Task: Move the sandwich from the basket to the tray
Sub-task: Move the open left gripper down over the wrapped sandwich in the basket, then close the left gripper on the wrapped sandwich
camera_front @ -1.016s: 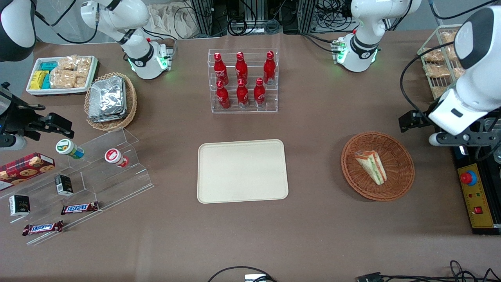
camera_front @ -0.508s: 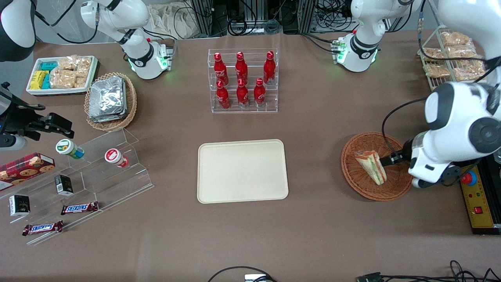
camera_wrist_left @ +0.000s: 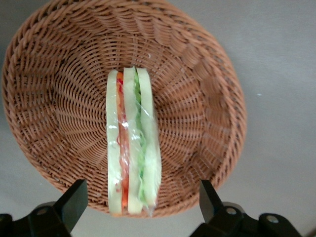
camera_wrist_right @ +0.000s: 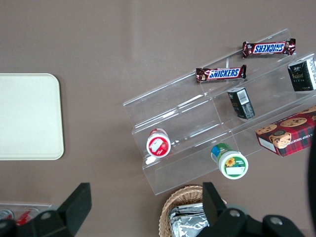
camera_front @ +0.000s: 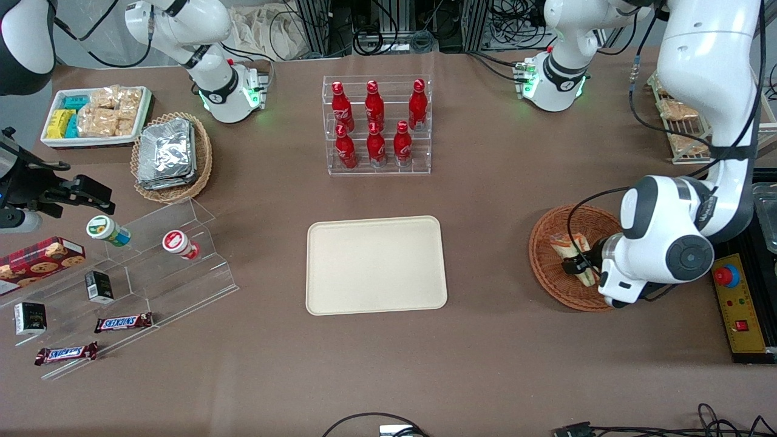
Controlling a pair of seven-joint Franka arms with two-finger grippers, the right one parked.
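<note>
tool (camera_wrist_left: 140, 207) hangs spread wide over the sandwich (camera_wrist_left: 133, 143) lying in the basket (camera_wrist_left: 207, 98).

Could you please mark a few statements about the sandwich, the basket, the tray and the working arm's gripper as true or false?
1. The sandwich lies in the basket. True.
2. The tray already holds the sandwich. False: the tray is bare.
3. The gripper is above the basket with its jaws open, one on each side of the sandwich. True.
4. The gripper has lifted the sandwich clear of the basket. False: it rests on the wicker, not gripped.
5. The sandwich shows orange-red and green filling. True.
</note>
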